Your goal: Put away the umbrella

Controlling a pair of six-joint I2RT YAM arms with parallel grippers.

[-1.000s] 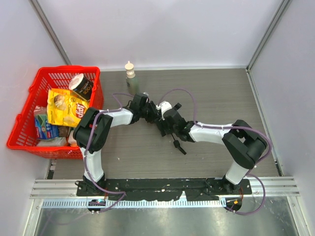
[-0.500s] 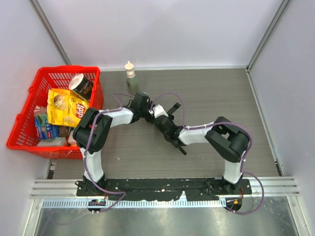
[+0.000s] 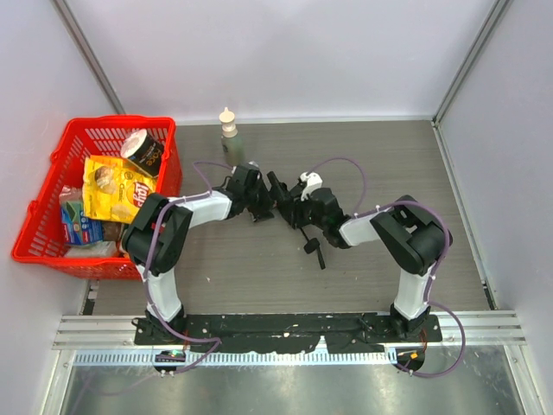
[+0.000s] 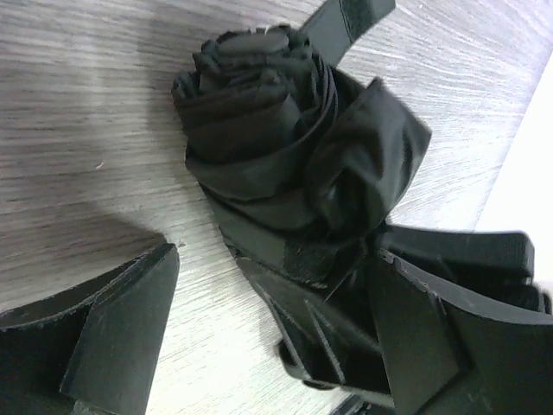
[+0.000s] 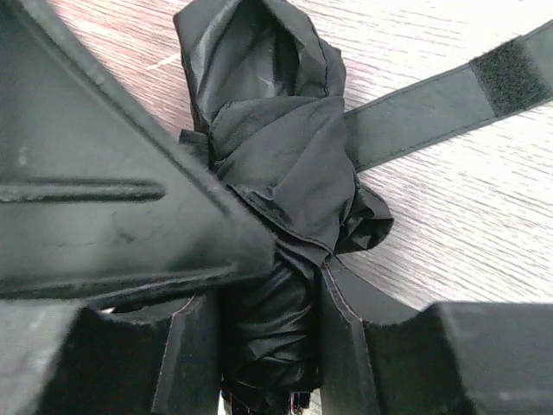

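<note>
The umbrella (image 4: 275, 147) is a rolled bundle of black fabric lying on the wooden table, its strap (image 5: 449, 99) loose beside it. Seen from above, its small handle (image 3: 315, 252) points toward the near edge. My right gripper (image 5: 268, 346) is shut on the bundle, the fabric pressed between both pads. My left gripper (image 4: 276, 259) stands open around the same bundle, its fingers (image 4: 95, 337) wide apart and off the fabric. From above the left gripper (image 3: 259, 206) and the right gripper (image 3: 287, 203) meet at the table's middle.
A red basket (image 3: 52, 186) holding snack packets and a can stands at the left edge. A small bottle (image 3: 228, 130) stands near the back wall. White walls close the table on three sides.
My left gripper has opened and let go of the umbrella. My right gripper has shifted along the bundle and closed on it, and the right arm's elbow has swung.
</note>
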